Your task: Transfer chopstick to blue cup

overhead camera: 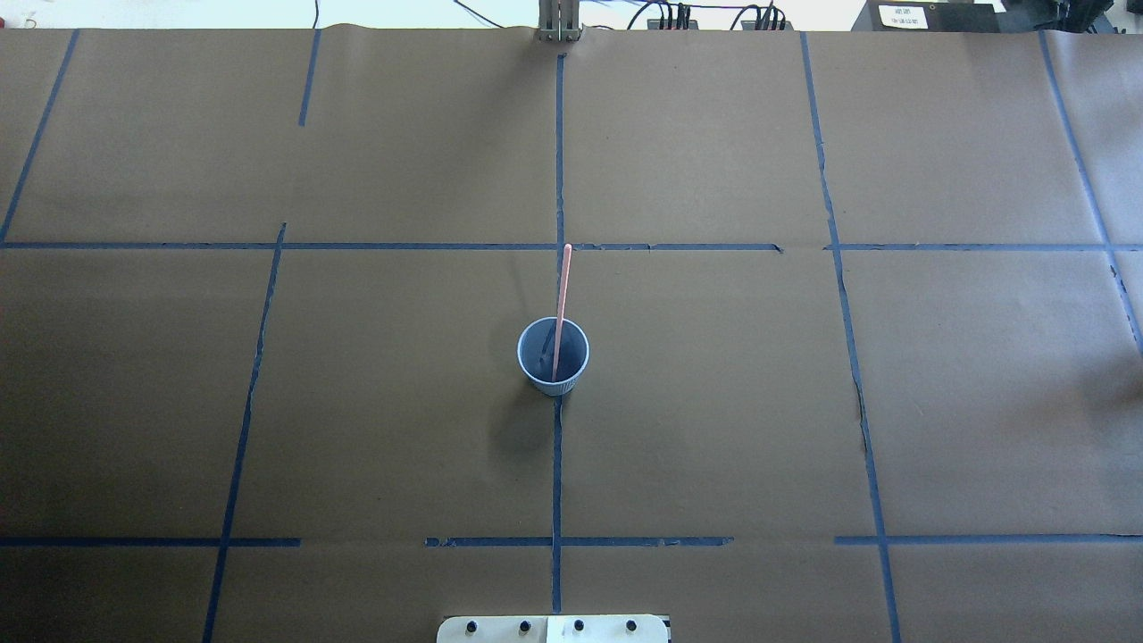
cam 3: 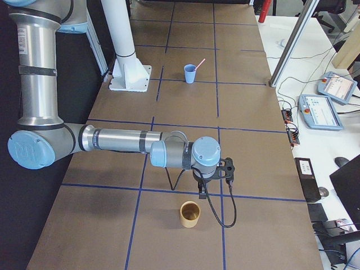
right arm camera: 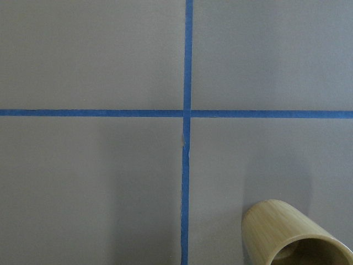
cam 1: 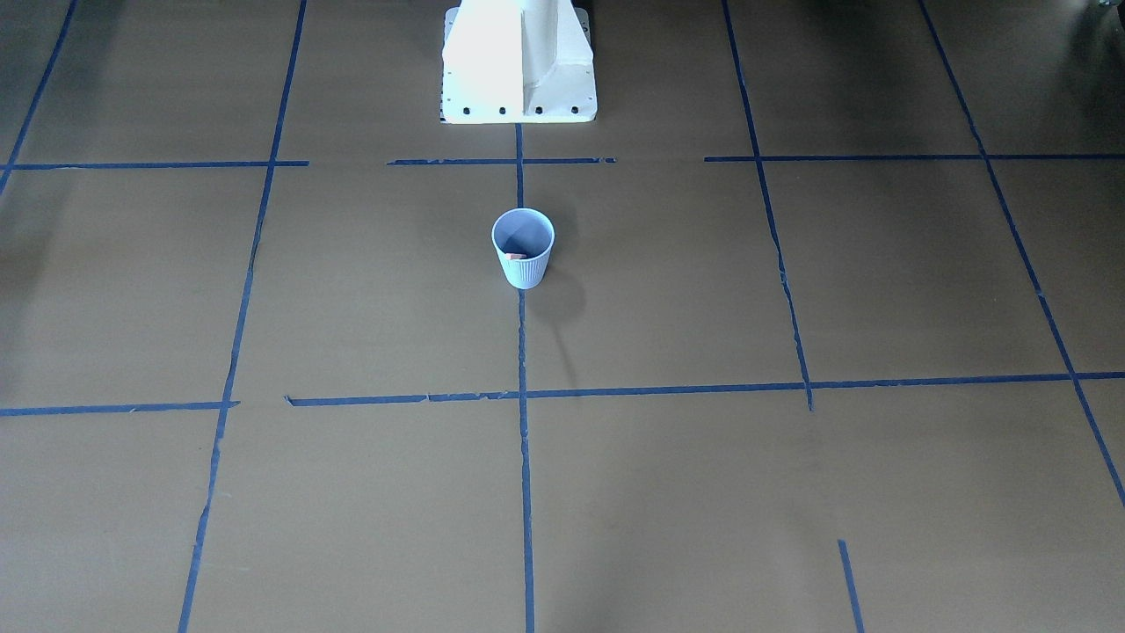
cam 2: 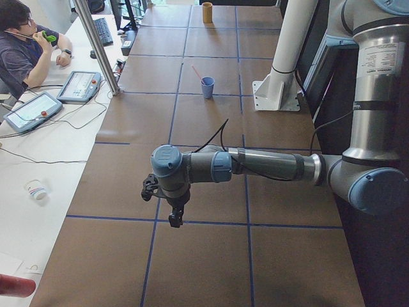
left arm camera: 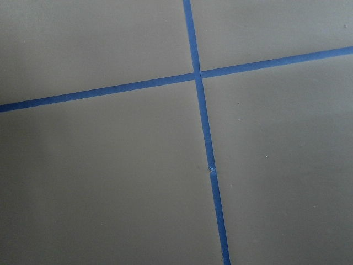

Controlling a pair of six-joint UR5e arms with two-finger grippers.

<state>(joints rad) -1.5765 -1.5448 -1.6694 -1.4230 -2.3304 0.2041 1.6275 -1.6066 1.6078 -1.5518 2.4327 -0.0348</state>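
Note:
The blue cup [overhead camera: 553, 355] stands upright at the table's middle, on a blue tape line; it also shows in the front view [cam 1: 523, 249] and both side views [cam 2: 208, 87] [cam 3: 190, 73]. One salmon-pink chopstick [overhead camera: 561, 304] [cam 3: 199, 64] stands in it, leaning on the rim away from the robot, its top well above the cup. My left gripper [cam 2: 174, 220] hangs over the table's left end, far from the cup; I cannot tell whether it is open or shut. My right gripper [cam 3: 201, 191] hangs over the right end, likewise; I cannot tell its state.
A tan bamboo cup [cam 3: 189, 214] stands upright just below the right gripper, also in the right wrist view [right arm camera: 295, 234]. The white robot base [cam 1: 518, 61] is behind the blue cup. An operator [cam 2: 22, 45] and teach pendants [cam 2: 80, 85] are at a side bench.

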